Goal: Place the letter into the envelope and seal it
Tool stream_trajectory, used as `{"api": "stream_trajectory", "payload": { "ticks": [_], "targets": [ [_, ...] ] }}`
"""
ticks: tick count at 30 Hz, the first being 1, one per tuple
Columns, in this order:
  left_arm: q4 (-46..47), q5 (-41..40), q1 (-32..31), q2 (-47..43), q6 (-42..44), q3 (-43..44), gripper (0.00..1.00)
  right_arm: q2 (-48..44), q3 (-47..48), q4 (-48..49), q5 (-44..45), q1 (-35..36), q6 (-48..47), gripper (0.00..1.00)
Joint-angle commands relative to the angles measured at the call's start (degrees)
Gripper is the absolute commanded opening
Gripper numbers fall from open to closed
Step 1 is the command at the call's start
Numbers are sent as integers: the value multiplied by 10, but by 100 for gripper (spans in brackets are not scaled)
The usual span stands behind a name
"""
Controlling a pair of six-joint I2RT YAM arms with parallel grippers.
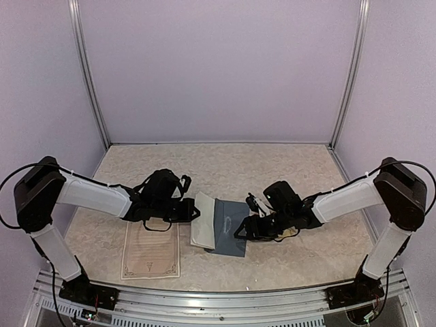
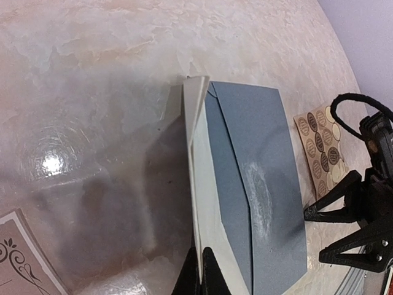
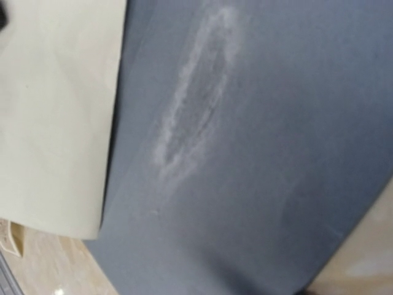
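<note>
Blue envelope (image 1: 230, 225) lies mid desk (image 1: 225, 163) btwn both arms, long way far-to-near; L end effector (image 2: 200, 276) pinches the cream letter (image 1: 203, 219), R end effector (image 2: 313, 233), jaws apart, over the envelope's right edge.

Matt paper envelope (image 2: 270, 160) with a whitish scuff on glossy tabletop (image 2: 92, 92).

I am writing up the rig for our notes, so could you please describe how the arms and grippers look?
The left arm and right arm match: white tubular links, bulky black joint housings, and a thin black cable looping by each elbow housing. The left gripper and right gripper are black, with slim tapering fingers. No markings are legible.
</note>
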Motion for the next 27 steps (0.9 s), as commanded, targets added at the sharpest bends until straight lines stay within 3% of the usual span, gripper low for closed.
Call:
{"api": "stream_trajectory", "payload": {
  "ticks": [1, 14, 27],
  "targets": [
    [-4, -3, -3, 12, 24, 18, 0, 15, 8, 1, -2, -3, 7, 63],
    [-10, 3, -5, 47, 26, 40, 0, 26, 11, 6, -3, -3, 13, 62],
    [-53, -30, -7, 35, -49, 33, 0, 26, 10, -4, 8, -3, 16, 62]
  ]
}}
